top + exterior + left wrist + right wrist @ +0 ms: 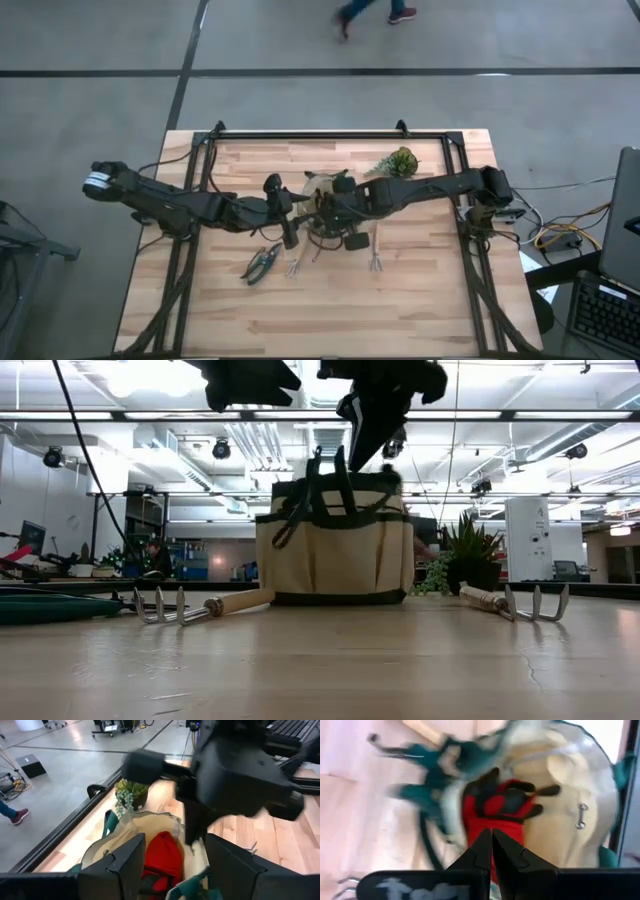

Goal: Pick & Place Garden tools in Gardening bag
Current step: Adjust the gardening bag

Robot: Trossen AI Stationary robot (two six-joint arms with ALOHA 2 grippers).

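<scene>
The round tan fabric gardening bag with dark green trim and handles (325, 205) stands upright near the centre of the pale wooden plank table (420, 300). Both dark arms meet above it. The right gripper (491, 836) hangs directly over the bag's open mouth, its two dark fingers pressed together and holding nothing. Straight beneath its tips, inside the bag, lies a soft red piece with black fingers, like a glove (502, 805). The left gripper (175, 855) hovers at the bag's nine o'clock rim, fingers half open and empty, the red piece visible between them.

Seen from above, green-handled pruning shears (263, 262) lie on the boards at about seven o'clock from the bag, well apart from either gripper. Just beside the shears is a wooden-handled rake with metal tines (297, 264), and a second wooden-handled metal-tined rake (376, 252) lies at five o'clock from the bag. From table height, the rakes flank the bag, handles pointing toward it, tines outward.

A small green potted plant (396, 162) sits at two o'clock from the bag. A person's legs (372, 14) cross the grey floor beyond the table.
</scene>
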